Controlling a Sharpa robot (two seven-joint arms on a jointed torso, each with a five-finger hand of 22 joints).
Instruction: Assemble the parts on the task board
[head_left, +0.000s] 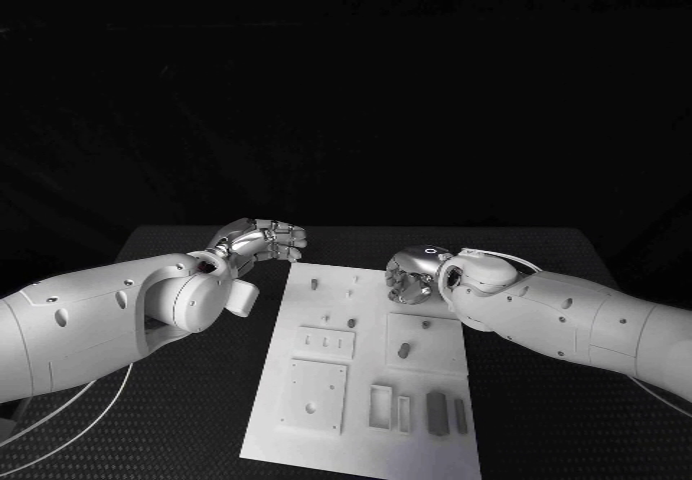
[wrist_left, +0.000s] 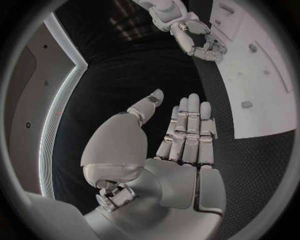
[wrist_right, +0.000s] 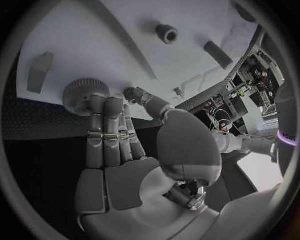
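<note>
The gear (wrist_right: 81, 95) is lying at the far edge of the task board (head_left: 361, 420), and the right hand (head_left: 411, 277) is reaching over it, fingertips (wrist_right: 103, 102) touching its toothed rim while the thumb is standing apart, so nothing is clamped yet. Judged from this, the step is picking up the gear: close the thumb against the rim before lifting. The left hand (head_left: 260, 242) is hovering flat and open beside the board, over the bench (head_left: 173, 250).
</note>
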